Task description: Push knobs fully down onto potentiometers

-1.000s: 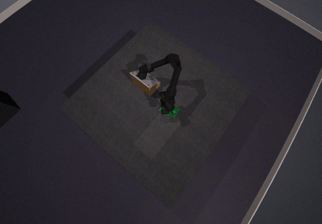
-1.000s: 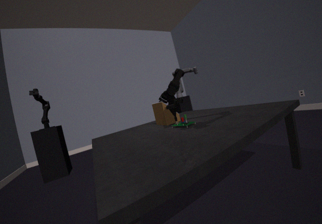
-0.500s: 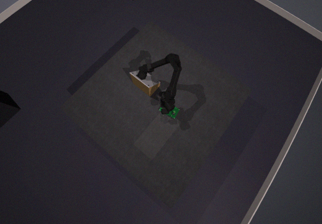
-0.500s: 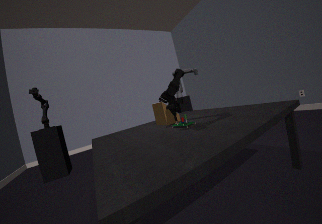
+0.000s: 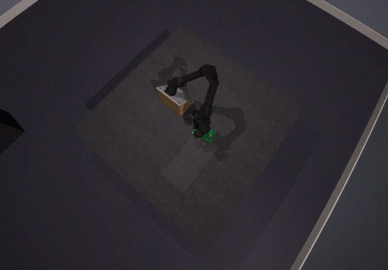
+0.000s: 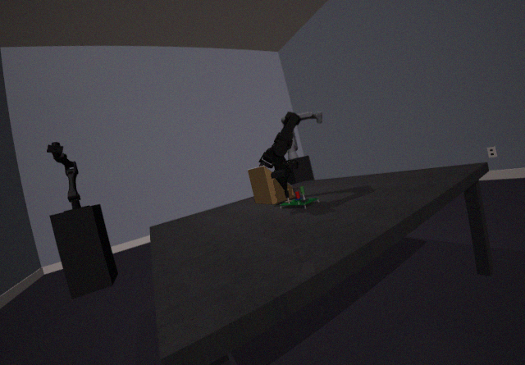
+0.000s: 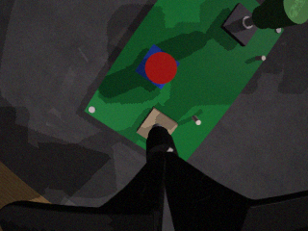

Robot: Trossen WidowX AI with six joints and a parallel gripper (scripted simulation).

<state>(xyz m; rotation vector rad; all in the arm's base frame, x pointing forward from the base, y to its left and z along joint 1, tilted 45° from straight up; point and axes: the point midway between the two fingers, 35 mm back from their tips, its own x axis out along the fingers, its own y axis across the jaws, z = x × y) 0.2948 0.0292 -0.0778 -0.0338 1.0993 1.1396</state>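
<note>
The green circuit board [image 5: 213, 134] [image 6: 312, 201] [image 7: 212, 87] stands on short legs. A red knob [image 6: 297, 194] [image 7: 161, 67] sits over a blue potentiometer [image 7: 142, 67]; no shaft shows between them, but the gap is too small to judge. A green knob [image 6: 302, 189] [image 7: 295, 9] stands high on its shaft over a dark grey potentiometer [image 7: 236, 29]. A beige potentiometer [image 7: 156, 116] lies near the board's corner. My gripper [image 6: 287, 196] [image 7: 164, 160] is shut, with nothing seen between its fingers. Its dark tips are over the beige potentiometer and hide part of it; contact cannot be told.
An orange-brown box [image 5: 170, 102] [image 6: 262, 184] with a pale top stands behind the board, near the arm's base. Thin pins [image 7: 197, 122] [image 7: 263, 58] rise from the board. The dark table [image 5: 125, 135] [image 6: 237, 259] carries everything. Another arm [image 6: 70, 175] stands on a pedestal away from the table.
</note>
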